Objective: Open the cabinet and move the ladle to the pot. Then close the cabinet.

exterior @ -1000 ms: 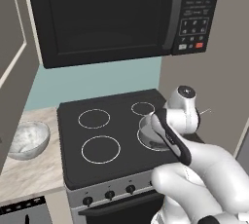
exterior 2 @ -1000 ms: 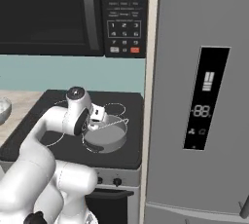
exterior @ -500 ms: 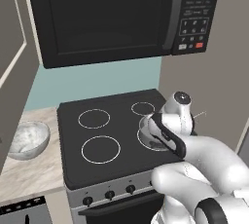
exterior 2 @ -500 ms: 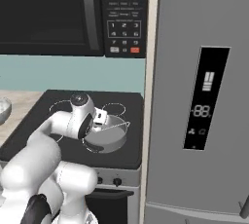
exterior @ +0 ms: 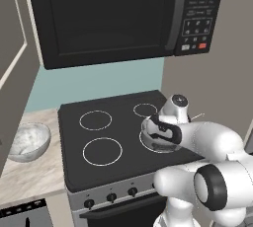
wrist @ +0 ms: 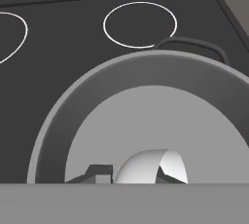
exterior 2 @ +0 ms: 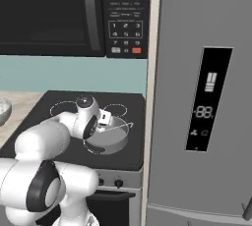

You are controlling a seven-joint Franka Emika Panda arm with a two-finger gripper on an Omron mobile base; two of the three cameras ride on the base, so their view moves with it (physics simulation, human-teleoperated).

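The grey pot (exterior 2: 115, 144) sits on the stove's front right burner, half covered by my arm in the left base view, pot (exterior: 148, 144). My gripper (wrist: 131, 173) hangs over the pot (wrist: 53, 121), at about the height of its rim, shut on the ladle (wrist: 146, 167). The whitish scoop shows between the dark fingertips (wrist: 99, 172). The ladle's thin handle (exterior 2: 120, 127) sticks out past the pot's rim to the right of the gripper (exterior 2: 104, 121). At the left edge, the cabinet's beige door (exterior: 15, 48) stands swung open.
A black microwave (exterior: 113, 14) hangs low over the stove (exterior: 99, 122). A speckled bowl (exterior: 27, 142) rests on the counter to the left. The grey fridge (exterior 2: 202, 97) walls off the stove's right side.
The hand has dropped a little lower over the pot with the ladle still in its grip, and the arm's elbow has come forward. Pot and bowl have stayed put.
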